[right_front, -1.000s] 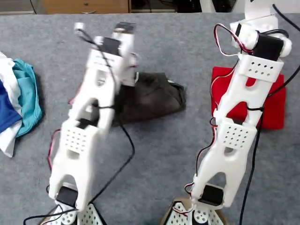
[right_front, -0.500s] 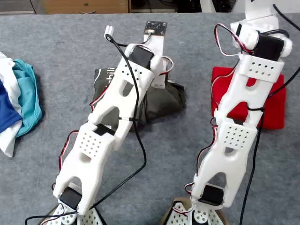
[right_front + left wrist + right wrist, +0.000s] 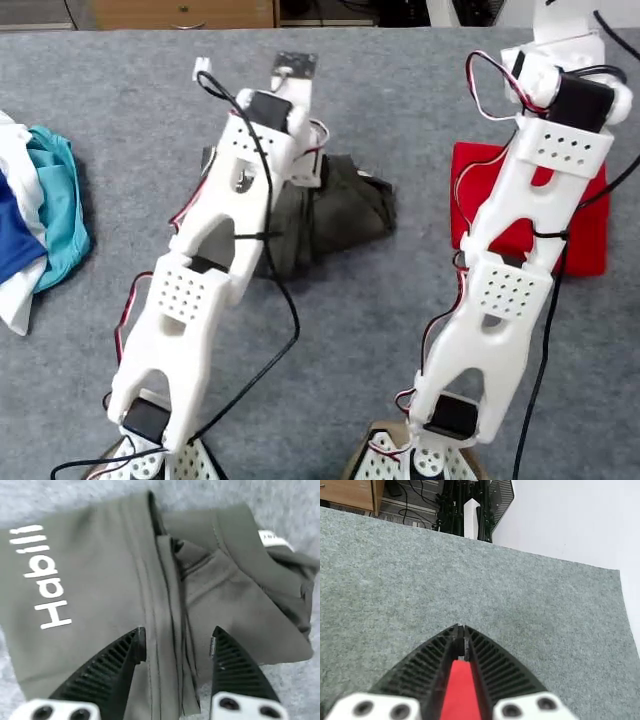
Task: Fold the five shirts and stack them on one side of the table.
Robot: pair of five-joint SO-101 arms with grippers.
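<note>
A dark olive shirt [image 3: 345, 205] with white print lies loosely folded at the table's middle. My left gripper [image 3: 176, 645] hovers open just above it, its fingers either side of a fold ridge in the olive shirt [image 3: 165, 605]. A red folded shirt [image 3: 590, 235] lies at the right, partly under my right arm. My right gripper [image 3: 460, 628] is shut beyond that shirt's far edge and points at bare grey table, with red showing behind its fingers. A heap of white, teal and blue shirts [image 3: 40, 220] sits at the left edge.
Grey felt [image 3: 400, 110] covers the table. Both white arms rise from bases at the near edge, with loose black and red cables along them. A wooden cabinet [image 3: 347, 495] and black stands [image 3: 465, 505] are beyond the far edge.
My left arm swung right over the olive shirt, then eased back slightly left. The shirt's printed left part has come into sight. The right arm has barely moved.
</note>
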